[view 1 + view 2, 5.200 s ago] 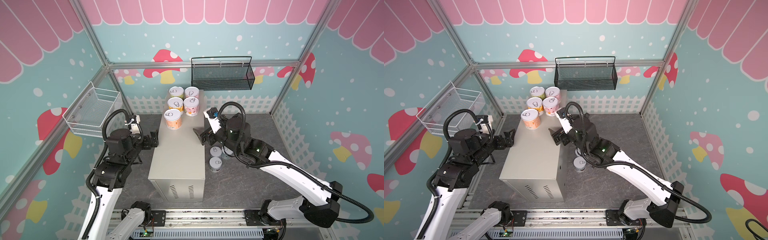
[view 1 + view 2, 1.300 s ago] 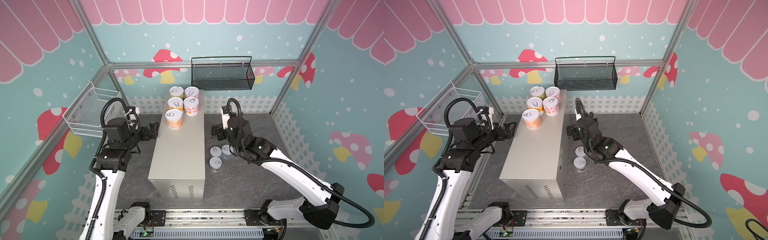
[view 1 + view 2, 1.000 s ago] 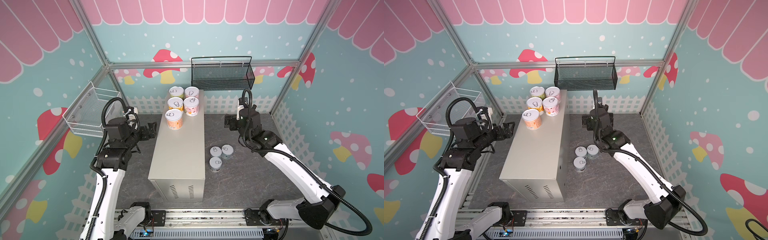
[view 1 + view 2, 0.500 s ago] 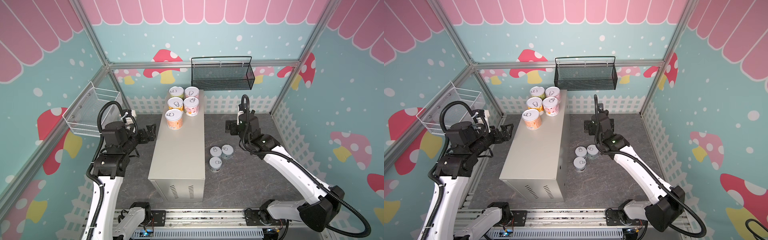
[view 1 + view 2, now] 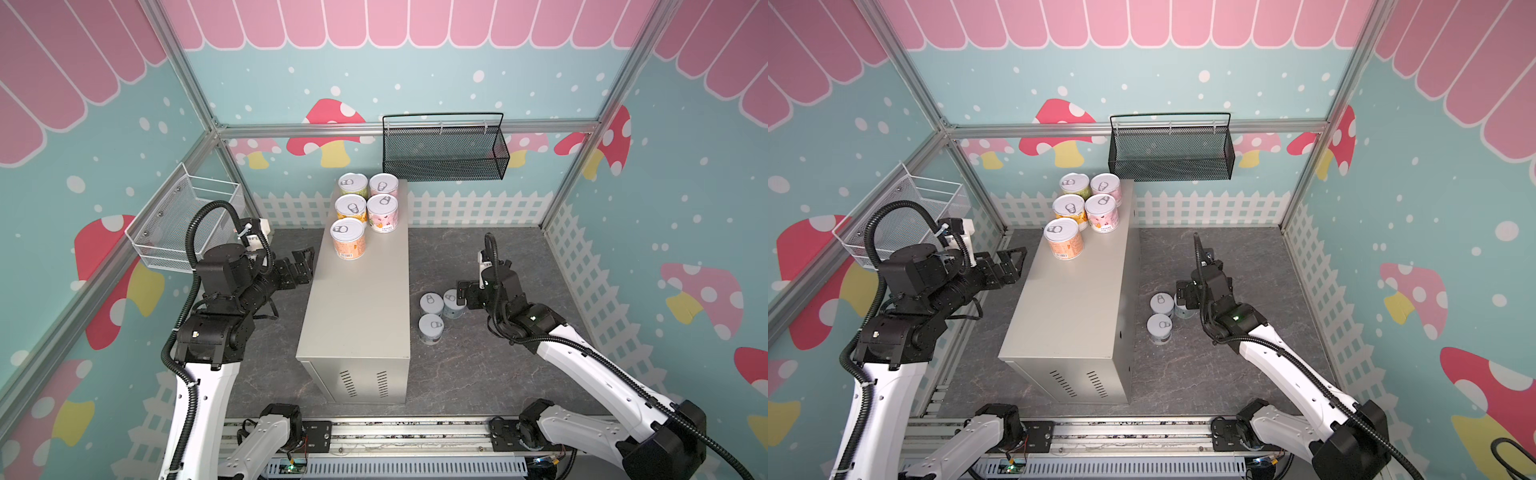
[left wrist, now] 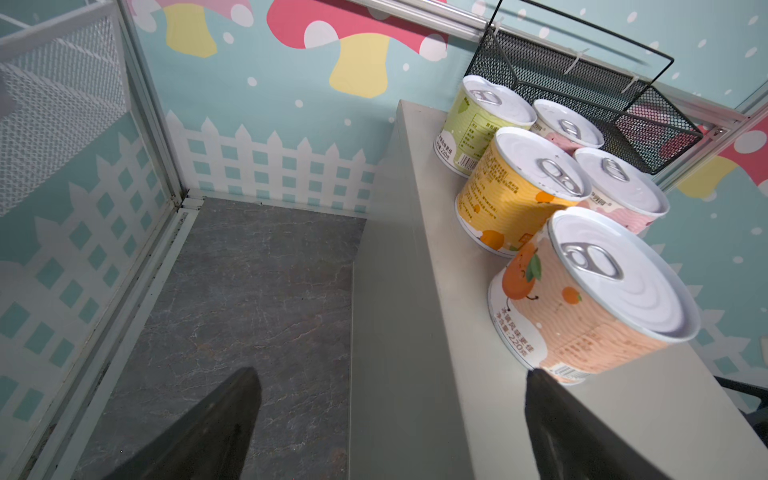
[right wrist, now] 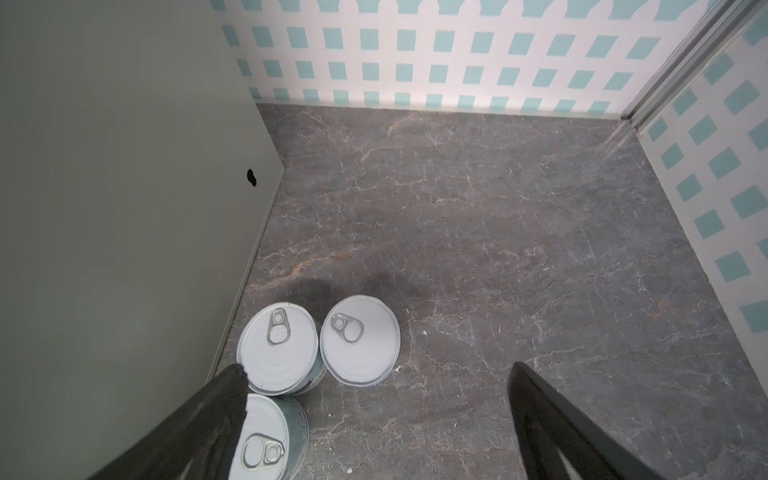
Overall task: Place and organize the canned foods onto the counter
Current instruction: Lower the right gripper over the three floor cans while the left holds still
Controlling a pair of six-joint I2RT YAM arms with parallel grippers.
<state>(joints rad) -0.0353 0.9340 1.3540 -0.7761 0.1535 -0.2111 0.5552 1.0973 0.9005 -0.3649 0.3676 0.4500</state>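
Since three light-blue cans (image 5: 431,304) sit bunched close together on the floor just beside the counter (image 5: 357,316), with five more cans (image 5: 384,212) lined up at its far end, the right gripper (image 7: 376,374), jaws wide and empty just above the trio, could clip a neighbour with a finger on the way down and tip it or shove it against the counter. The left gripper (image 6: 390,374), also wide and empty, hangs by the counter's edge near the orange can (image 6: 590,291), which a careless sweep might nudge out of line
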